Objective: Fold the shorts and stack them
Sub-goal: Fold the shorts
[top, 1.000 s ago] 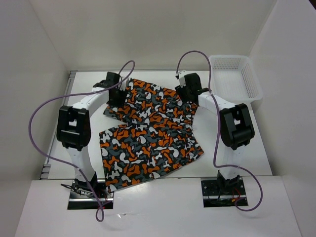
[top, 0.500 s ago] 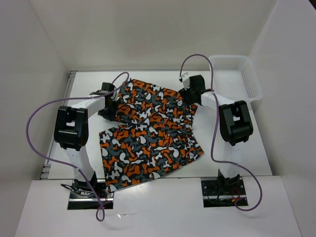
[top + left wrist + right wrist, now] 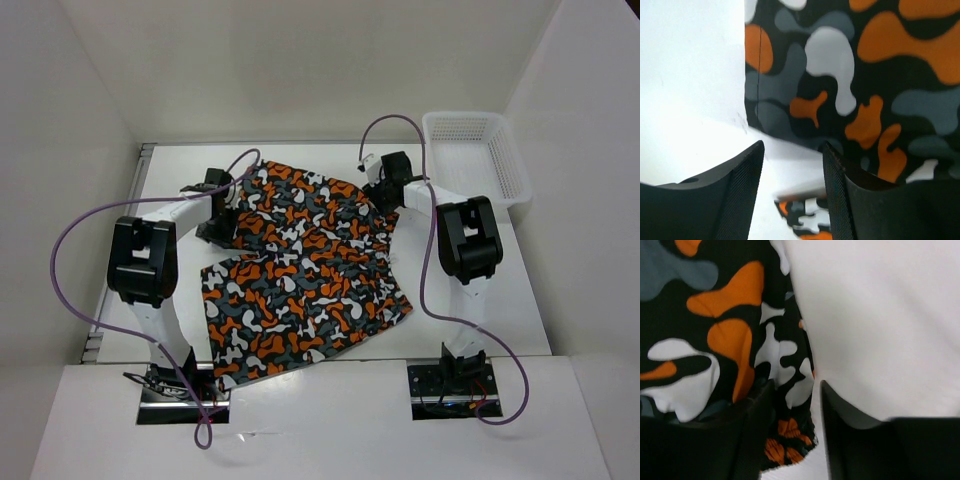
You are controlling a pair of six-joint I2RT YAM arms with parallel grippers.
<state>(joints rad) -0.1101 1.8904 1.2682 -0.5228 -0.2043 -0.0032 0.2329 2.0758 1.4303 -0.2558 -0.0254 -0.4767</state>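
One pair of camouflage shorts lies flat on the white table, its legs to the left: one far [image 3: 300, 200] and one near [image 3: 300, 305]. My left gripper [image 3: 213, 222] is low at the far leg's left edge. In the left wrist view it [image 3: 792, 192] is open, with the shorts' [image 3: 850, 75] hem just ahead and a bit of printed fabric low between the fingers. My right gripper [image 3: 384, 198] is low at the shorts' right edge. In the right wrist view it [image 3: 796, 427] is open and straddles the edge of the shorts [image 3: 730, 335].
A white mesh basket [image 3: 478, 158] stands at the far right of the table. White walls close in the table on the left, back and right. Purple cables loop above both arms.
Both grippers have come down from above the far part of the shorts to its side edges; the left moved left and nearer, the right slightly nearer. The shorts have not shifted.
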